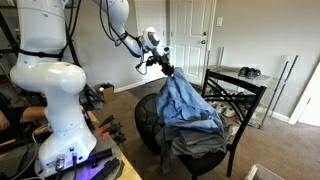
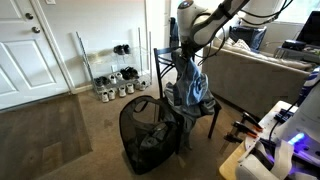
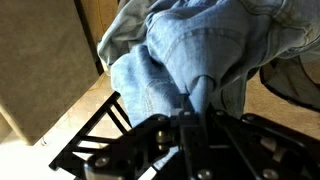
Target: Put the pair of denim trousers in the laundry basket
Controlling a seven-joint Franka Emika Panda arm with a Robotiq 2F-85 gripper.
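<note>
- In the wrist view the black gripper [image 3: 198,98] fills the bottom of the frame. Its jaws are pinched narrow on a fold of the pair of denim trousers [image 3: 190,40].
- The faded blue denim bunches up just past the fingertips and covers most of that view.
- To one side of the cloth, the crossed bars of the black metal chair [image 3: 95,130] show over tan carpet.
- In both exterior views the gripper [image 1: 165,68] [image 2: 187,58] is raised above the chair seat, and the pair of denim trousers [image 1: 190,100] [image 2: 190,85] hangs from it in a long bundle.
- The lower part of the jeans spreads over the seat of the black metal chair [image 1: 240,100] [image 2: 163,62]. It lies on top of a grey cloth garment [image 1: 195,145] [image 2: 165,130].
- The laundry basket [image 1: 147,118] [image 2: 135,150] is a round black mesh hamper standing on the carpet just beside the chair's front. The jeans are above and beside it, not inside.
- The grey garment sags from the seat towards the basket's rim; whether it reaches inside is hard to tell.
- The white robot arm [image 1: 50,90] stands close to the lens in an exterior view.
- A white panelled door [image 2: 30,45] and a low rack of shoes [image 2: 115,85] line the far wall.
</note>
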